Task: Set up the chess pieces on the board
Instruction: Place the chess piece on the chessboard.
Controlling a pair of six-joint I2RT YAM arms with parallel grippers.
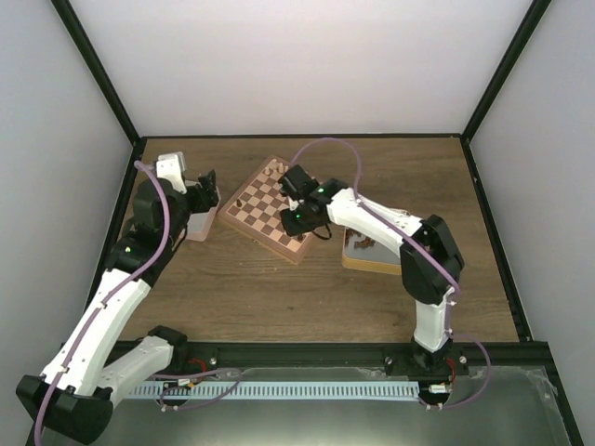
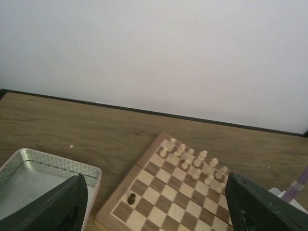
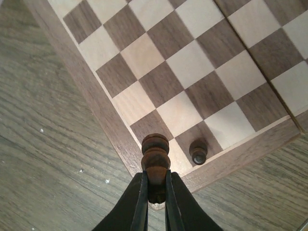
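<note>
— Where's the board [image 1: 274,212]?
— On the table [image 1: 279,288], sitting angled, with a metal tin [image 2: 48,161] left of it. My left gripper [image 2: 154,214] hangs spread wide, empty, near that tin.
— And the right?
— My right gripper [image 3: 155,195] pinches a dark piece [image 3: 155,156] over the board's corner, beside a dark pawn [image 3: 198,151] on an edge square.

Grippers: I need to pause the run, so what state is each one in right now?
Left gripper: open, holding nothing.
Right gripper: closed on a dark brown chess piece.
</note>
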